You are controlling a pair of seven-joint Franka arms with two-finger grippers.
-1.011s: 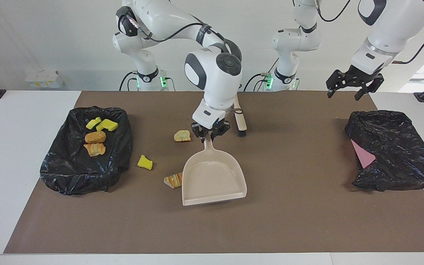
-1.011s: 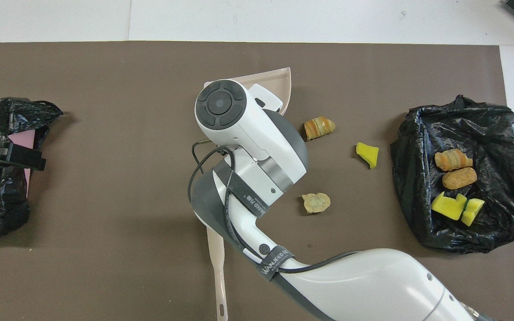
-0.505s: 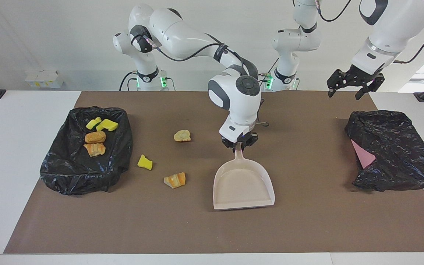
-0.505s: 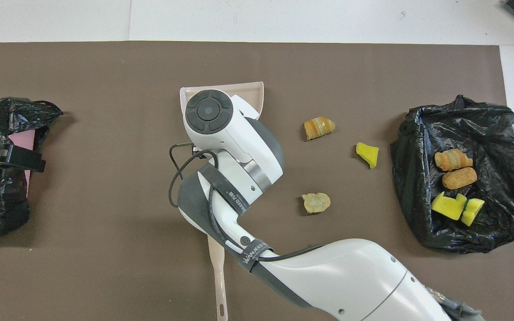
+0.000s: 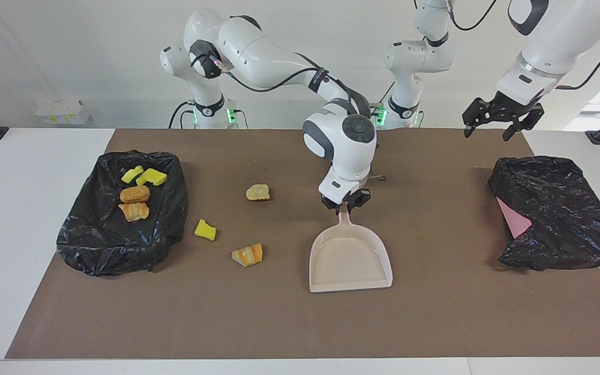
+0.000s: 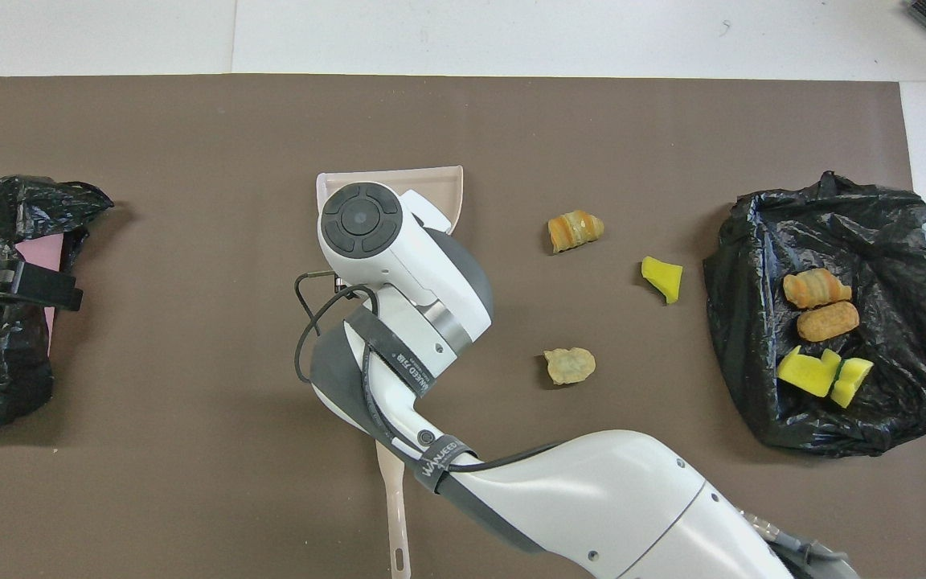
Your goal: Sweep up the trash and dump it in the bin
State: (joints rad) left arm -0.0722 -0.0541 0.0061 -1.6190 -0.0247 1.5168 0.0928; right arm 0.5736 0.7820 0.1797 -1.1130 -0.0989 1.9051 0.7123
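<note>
My right gripper [image 5: 345, 204] is shut on the handle of the beige dustpan [image 5: 349, 260], whose pan sits flat at the middle of the brown mat, mouth facing away from the robots. In the overhead view only the dustpan's rim [image 6: 431, 172] shows past the arm. Three trash scraps lie loose toward the right arm's end: a pale chunk [image 5: 258, 192], a yellow sponge bit [image 5: 205, 229] and an orange bread piece [image 5: 248, 254]. Several more scraps [image 5: 136, 195] lie in the black-lined bin [image 5: 97, 245]. My left gripper [image 5: 494, 126] hangs open in the air near the other bin.
A second black-lined bin [image 5: 565, 229] with a pink sheet [image 5: 512, 219] in it sits at the left arm's end. The beige brush handle [image 6: 393, 515] lies close to the robots, partly under the right arm. The mat [image 5: 435, 323] ends short of the white table edges.
My right arm has carried the dustpan sideways toward the left arm's end, away from the loose scraps. The scraps and the left arm have not moved.
</note>
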